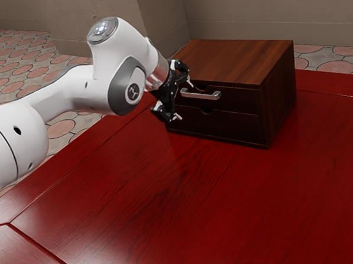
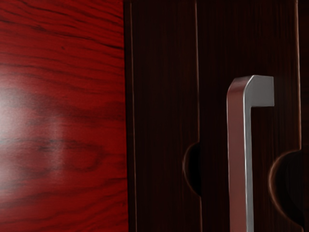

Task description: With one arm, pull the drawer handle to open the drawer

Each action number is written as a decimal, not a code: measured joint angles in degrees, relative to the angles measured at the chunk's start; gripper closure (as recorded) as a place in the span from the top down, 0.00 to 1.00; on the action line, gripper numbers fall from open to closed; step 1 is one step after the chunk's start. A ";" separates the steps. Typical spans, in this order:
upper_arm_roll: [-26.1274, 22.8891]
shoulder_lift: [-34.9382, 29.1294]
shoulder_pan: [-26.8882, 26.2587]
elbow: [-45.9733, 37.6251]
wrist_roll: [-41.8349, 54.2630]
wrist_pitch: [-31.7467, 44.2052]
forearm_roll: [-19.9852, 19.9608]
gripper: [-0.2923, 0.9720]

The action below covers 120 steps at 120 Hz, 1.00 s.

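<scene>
Hovering at 9 o'clock of the handle (image 1: 201,95), beside its end and not around it, the tool (image 1: 174,93) risked slipping off the bar w/ an off-centre grip; couldn't tell if open or closed. Handle was a slim silver bar on the top drawer (image 1: 240,98), approx 1 o'clock on the red surface (image 1: 197,196); drawer looked shut.

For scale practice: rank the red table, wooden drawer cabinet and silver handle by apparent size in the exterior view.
1. red table
2. wooden drawer cabinet
3. silver handle
</scene>
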 joint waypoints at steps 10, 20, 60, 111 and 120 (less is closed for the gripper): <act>-1.32 1.08 1.66 1.33 -0.07 0.00 -0.03 0.77; -4.00 1.89 4.42 2.02 -0.12 0.00 0.00 0.77; -5.77 3.62 6.16 4.29 -0.29 -0.13 0.14 0.77; -8.96 6.83 9.23 7.88 -0.40 -0.32 0.20 0.77; -9.34 7.24 9.74 8.23 -0.42 -0.33 0.22 0.77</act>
